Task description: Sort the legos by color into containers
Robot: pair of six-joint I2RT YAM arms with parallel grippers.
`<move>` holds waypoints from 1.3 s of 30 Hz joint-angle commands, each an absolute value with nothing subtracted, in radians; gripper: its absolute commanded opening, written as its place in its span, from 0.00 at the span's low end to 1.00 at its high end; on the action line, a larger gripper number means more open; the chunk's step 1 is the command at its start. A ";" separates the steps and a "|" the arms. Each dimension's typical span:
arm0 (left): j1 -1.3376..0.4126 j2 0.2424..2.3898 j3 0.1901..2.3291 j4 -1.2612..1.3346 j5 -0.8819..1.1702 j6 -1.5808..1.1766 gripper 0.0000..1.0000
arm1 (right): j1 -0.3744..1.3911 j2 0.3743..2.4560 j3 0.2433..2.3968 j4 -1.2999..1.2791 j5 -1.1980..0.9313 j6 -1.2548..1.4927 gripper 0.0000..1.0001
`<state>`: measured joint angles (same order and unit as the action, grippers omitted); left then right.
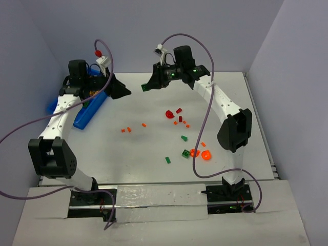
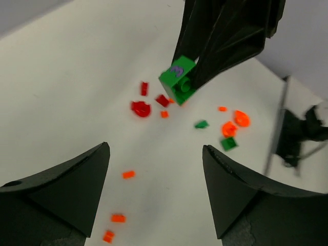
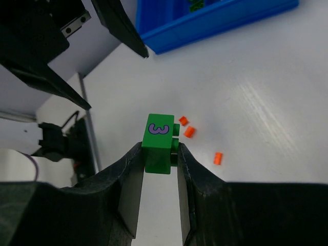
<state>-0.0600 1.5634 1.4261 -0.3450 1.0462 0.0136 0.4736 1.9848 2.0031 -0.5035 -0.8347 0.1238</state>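
Legos [image 1: 180, 119] lie scattered on the worktop [image 1: 138, 154], with one green brick [image 3: 159, 143] up in the right pincer [image 3: 159, 152].
The right pincer is clamped narrow on the studded top and underside of the green brick, above the far middle of the worktop, between the blue bin [image 1: 84, 118] at the left and the scatter right of centre. The left pincer [image 2: 155, 148] stands wide and holds nothing, just beside the bin. The pieces look light, rigid and smooth, so likely slippery. Flat opposite walls seem the best hold, while the rounded ones and tiny bits probably need a low, careful pinch. On the worktop the top view shows three green, three red (one rounded), two translucent orange rounded and about seven tiny orange bits. Some green pieces lie in the bin, too cropped to count.
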 commanded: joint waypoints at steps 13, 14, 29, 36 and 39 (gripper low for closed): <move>-0.222 1.320 1.167 0.033 0.852 0.570 0.91 | 0.489 2.010 1.984 -0.378 -1.036 0.329 0.00; -0.229 1.324 1.170 0.029 0.856 0.579 0.91 | 0.491 2.008 1.982 -0.378 -1.039 0.326 0.00; -0.285 1.387 1.239 -0.070 0.903 0.633 0.78 | 0.502 1.987 1.963 -0.379 -1.065 0.309 0.00; -0.294 1.381 1.235 -0.076 0.874 0.637 0.44 | 0.502 1.989 1.963 -0.379 -1.076 0.313 0.04; -0.298 1.378 1.233 -0.081 0.868 0.640 0.27 | 0.502 1.991 1.963 -0.376 -1.084 0.316 0.06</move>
<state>-0.2893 1.3884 1.1927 -0.0868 0.8711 0.6197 0.4931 2.0056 1.9686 -0.4080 -1.0370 0.3187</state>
